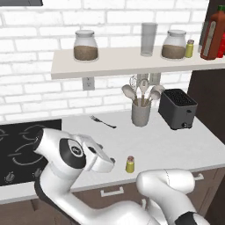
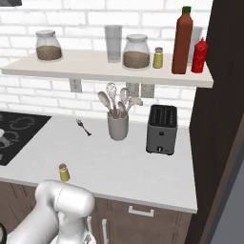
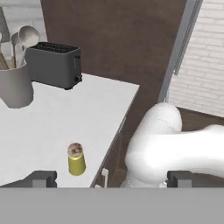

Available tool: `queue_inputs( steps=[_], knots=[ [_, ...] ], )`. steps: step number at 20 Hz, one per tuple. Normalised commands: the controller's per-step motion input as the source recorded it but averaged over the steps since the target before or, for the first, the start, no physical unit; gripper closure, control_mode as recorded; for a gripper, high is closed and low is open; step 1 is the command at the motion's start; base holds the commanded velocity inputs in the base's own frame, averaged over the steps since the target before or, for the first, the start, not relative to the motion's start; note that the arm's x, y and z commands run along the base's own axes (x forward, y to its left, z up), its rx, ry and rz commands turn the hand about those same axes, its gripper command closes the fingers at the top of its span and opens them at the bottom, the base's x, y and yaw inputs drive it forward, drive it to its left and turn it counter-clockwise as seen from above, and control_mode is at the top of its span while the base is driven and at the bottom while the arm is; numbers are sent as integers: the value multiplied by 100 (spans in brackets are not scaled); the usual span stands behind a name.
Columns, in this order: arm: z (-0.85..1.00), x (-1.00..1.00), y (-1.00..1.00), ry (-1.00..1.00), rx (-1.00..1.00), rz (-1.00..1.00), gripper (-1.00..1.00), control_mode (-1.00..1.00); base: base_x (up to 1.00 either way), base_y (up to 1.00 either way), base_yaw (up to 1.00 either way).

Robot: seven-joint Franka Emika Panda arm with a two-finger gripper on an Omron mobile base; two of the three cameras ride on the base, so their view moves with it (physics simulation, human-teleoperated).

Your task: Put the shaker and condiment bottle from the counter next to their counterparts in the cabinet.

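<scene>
The shaker (image 1: 130, 164) stands upright near the front edge of the counter (image 1: 154, 140), well apart from everything else on it; in the right base view the shaker (image 2: 64, 172) sits just beyond the arm's white shoulder; in the hand view it (image 3: 76, 159) stands close to the counter's edge. The gripper (image 1: 110, 163) hangs low over the counter just left of the shaker, not touching it; its jaws stand wide open and hold nothing, and the two dark fingertips (image 3: 41, 178) show far apart at the bottom of the hand view.

The condiment bottle (image 2: 182, 40) already stands upright at the right end of the cabinet (image 2: 95, 71), with the plain red bottle (image 2: 199, 55) just beside it on the right; the twin shaker (image 2: 157, 57) stands to its left, next to a glass jar (image 2: 136, 52); a tall glass (image 2: 113, 43) and a second jar (image 2: 48, 45) stand further left.

On the counter below, a grey toaster (image 2: 161, 128) sits at the far right; a utensil crock (image 2: 117, 125) stands left of it; a fork (image 2: 84, 127) lies further left; the black hob (image 1: 22, 149) fills the left end.
</scene>
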Motion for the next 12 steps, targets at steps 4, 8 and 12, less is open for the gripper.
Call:
queue_inputs(
  steps=[4, 8, 12],
  knots=[
    [0, 37, -48, 0, -17, 0, -100, -100, 0, 0, 0],
    [-5, 4, -44, -2, -9, 1, -100, -100, 0, 0, 0],
    [-16, -5, -4, 0, 0, -1, -100, -100, 0, 0, 0]
  ],
)
